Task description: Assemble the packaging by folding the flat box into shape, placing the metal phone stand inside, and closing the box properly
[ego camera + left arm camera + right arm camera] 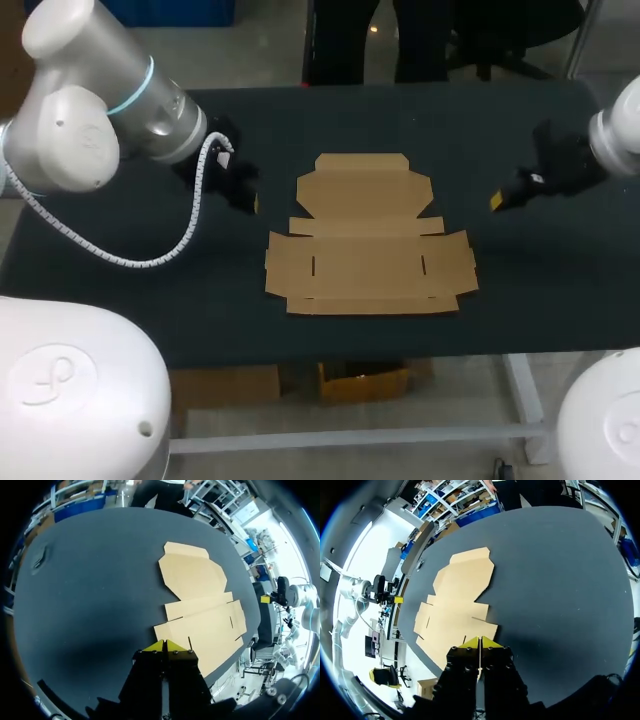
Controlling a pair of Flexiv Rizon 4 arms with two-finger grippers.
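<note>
A flat, unfolded brown cardboard box (pixel 368 238) lies in the middle of the dark table (pixel 120 290); it also shows ahead of each gripper as the flat box (pixel 202 600) and the flat box (pixel 457 600). My left gripper (pixel 250 203) hovers left of the box, shut with nothing in it; its yellow tips (pixel 164 645) meet. My right gripper (pixel 497 200) hovers right of the box, also shut and empty, yellow tips (pixel 479 642) together. The metal phone stand is visible in both wrist views.
A white coiled cable (pixel 150 258) hangs from my left arm over the table's left part. The metal phone stand sits on the table surface far to the side of the left gripper.
</note>
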